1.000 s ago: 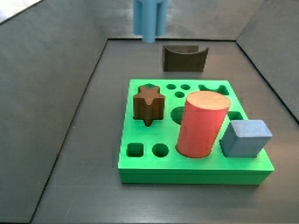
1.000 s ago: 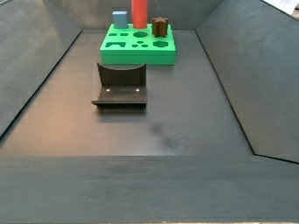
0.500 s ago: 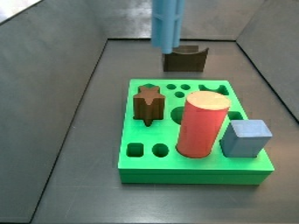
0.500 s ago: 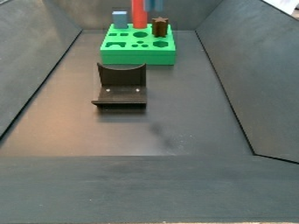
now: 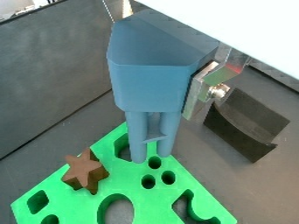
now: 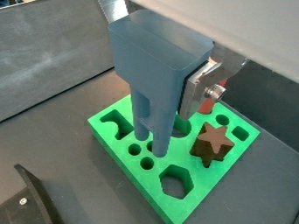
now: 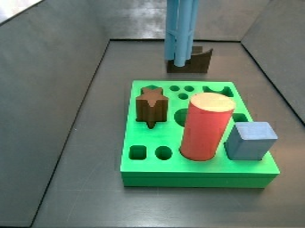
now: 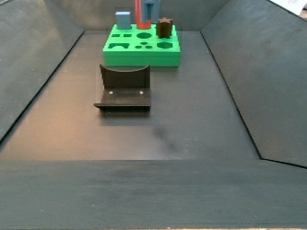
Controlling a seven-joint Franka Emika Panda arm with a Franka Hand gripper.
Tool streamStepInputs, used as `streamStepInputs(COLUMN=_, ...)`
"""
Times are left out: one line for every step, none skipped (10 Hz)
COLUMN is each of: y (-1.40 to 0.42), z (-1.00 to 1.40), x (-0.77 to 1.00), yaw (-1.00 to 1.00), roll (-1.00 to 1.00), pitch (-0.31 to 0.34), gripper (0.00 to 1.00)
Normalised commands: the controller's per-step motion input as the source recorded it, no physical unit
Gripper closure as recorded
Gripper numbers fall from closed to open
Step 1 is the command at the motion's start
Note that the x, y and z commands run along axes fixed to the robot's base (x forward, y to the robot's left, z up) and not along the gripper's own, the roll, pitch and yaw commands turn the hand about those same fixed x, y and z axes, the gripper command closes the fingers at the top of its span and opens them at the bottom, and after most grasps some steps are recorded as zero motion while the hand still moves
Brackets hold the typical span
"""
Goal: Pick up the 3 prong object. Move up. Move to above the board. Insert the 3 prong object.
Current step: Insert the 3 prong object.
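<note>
In both wrist views my gripper [image 5: 176, 87] is closed on the 3 prong object [image 5: 149, 83]; one silver finger [image 5: 214, 80] presses flat against its blocky upper body. The prongs hang over the board [image 5: 47, 194] near one edge, above a triangle of small round holes, their tips apart from the green surface. A brown star piece [image 5: 84, 169] sits in the board well clear of the prongs. The fixture [image 5: 247, 125] stands on the floor beyond the board's edge.

In a wrist view the same grip shows, finger [image 6: 202, 84] on the 3 prong object [image 6: 156, 74], with the star piece [image 6: 214, 141] to one side and open holes of the board [image 6: 181, 203] around the prongs.

In a side view the 3 prong object [image 7: 183, 34] hangs upright above the far edge of the board [image 7: 197, 175]. The red cylinder [image 7: 206, 126], the light-blue cube [image 7: 251, 140] and the star piece [image 7: 150, 104] stand nearer, apart from it. The fixture [image 7: 190, 61] lies just behind.

In a side view the board [image 8: 142, 54] sits far off, the fixture [image 8: 124, 86] nearer, with bare floor all round.
</note>
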Motion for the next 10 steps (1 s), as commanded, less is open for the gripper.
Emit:
streamStepInputs(y=0.00, z=-0.25, x=0.21, yaw=0.00, roll=0.13, pitch=0.000, gripper=1.00)
streamStepInputs(y=0.00, z=-0.28, x=0.23, yaw=0.00, roll=0.12, pitch=0.000, gripper=1.00)
streamStepInputs(y=0.01, z=-0.30, x=0.21, yaw=0.00, roll=0.12, pitch=0.000, gripper=1.00)
streamStepInputs(y=0.06, z=-0.28, x=0.17, yaw=0.00, roll=0.16, pitch=0.000, gripper=1.00)
streamStepInputs(y=0.05, z=-0.29, x=0.07, yaw=0.01, roll=0.18, pitch=0.000, gripper=1.00)
streamStepInputs(y=0.05, z=-0.30, x=0.04, yaw=0.05, roll=0.17, pitch=0.000, gripper=1.00)
streamStepInputs(y=0.00, z=-0.27, x=0.02, yaw=0.03, roll=0.15, pitch=0.000, gripper=1.00)
streamStepInputs(y=0.00, z=-0.06, x=0.01, yaw=0.00, roll=0.00, pitch=0.000, gripper=1.00)
streamStepInputs(y=-0.05, z=-0.10, x=0.13, yaw=0.00, roll=0.00, pitch=0.000, gripper=1.00)
streamStepInputs(y=-0.10, z=-0.38, x=0.19, yaw=0.00, roll=0.13, pitch=-0.017, gripper=1.00)
